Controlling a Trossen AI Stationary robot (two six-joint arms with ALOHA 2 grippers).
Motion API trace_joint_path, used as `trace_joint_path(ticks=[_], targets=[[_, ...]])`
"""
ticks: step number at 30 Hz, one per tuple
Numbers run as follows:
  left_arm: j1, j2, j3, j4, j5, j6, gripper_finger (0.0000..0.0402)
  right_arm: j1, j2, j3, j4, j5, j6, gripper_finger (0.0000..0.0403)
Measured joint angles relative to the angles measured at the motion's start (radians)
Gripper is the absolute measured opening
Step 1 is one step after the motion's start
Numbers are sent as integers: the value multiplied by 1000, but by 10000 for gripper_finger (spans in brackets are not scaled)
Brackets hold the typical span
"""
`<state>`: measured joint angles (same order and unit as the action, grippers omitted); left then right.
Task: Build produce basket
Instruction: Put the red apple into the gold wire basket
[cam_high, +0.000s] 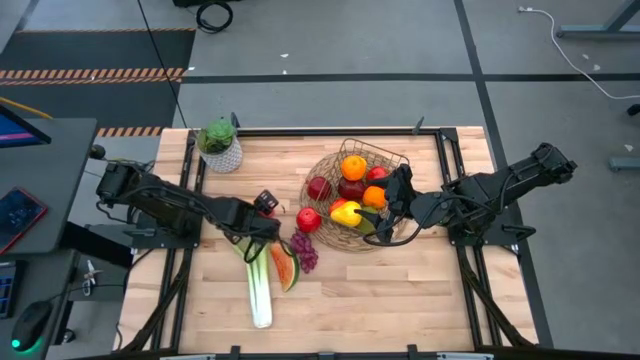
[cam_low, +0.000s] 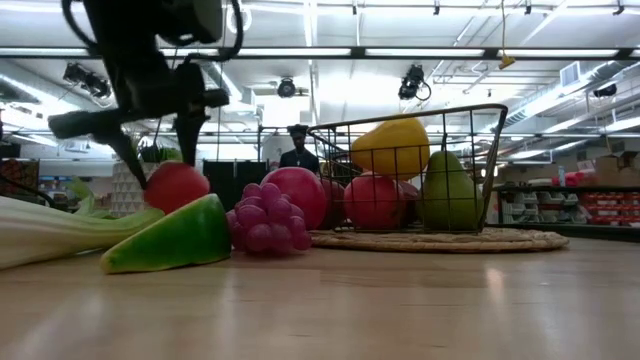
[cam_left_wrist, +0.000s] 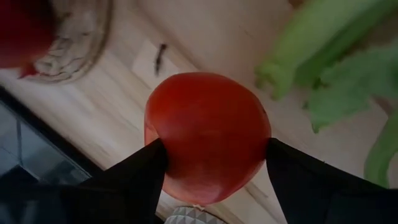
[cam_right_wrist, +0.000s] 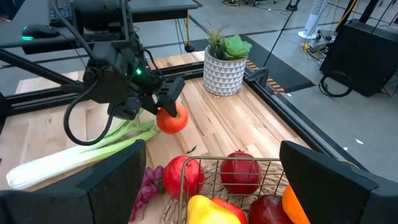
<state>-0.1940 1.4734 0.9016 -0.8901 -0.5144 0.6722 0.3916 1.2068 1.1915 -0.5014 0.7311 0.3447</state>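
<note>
Fingers of L gripper (cam_right_wrist: 169, 104) clamp a red apple (cam_left_wrist: 207, 134), lifted just above the leek (cam_high: 259, 288), w/ open tabletop (cam_high: 400, 290) nearby. R gripper (cam_high: 390, 208) hangs spread wide over the basket (cam_high: 385, 156), which holds oranges, apples, bell pepper, pear. Grapes (cam_low: 264, 218) & watermelon slice (cam_low: 172, 238) lie on the wood beside it.

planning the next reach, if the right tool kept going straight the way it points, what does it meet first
Likely the left gripper or the potted plant, past the basket. Depth is unclear.
</note>
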Motion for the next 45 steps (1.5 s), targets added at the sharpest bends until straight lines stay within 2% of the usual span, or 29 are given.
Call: trace_joint_path(ticks=[6,15,22,36,45], targets=[[1,0,81,-19,20,-119,263,0,0,0,0,0,0,373],[1,0,208,-21,228,-380,260,0,0,0,-1,0,3,373],[0,-1,285,-2,334,-562,264,6,0,0,-3,-16,3,373],[1,-1,353,150,346,-960,266,48,0,0,-2,-23,3,373],[1,-1,364,214,367,-1084,266,64,-1,0,-2,-21,19,373]])
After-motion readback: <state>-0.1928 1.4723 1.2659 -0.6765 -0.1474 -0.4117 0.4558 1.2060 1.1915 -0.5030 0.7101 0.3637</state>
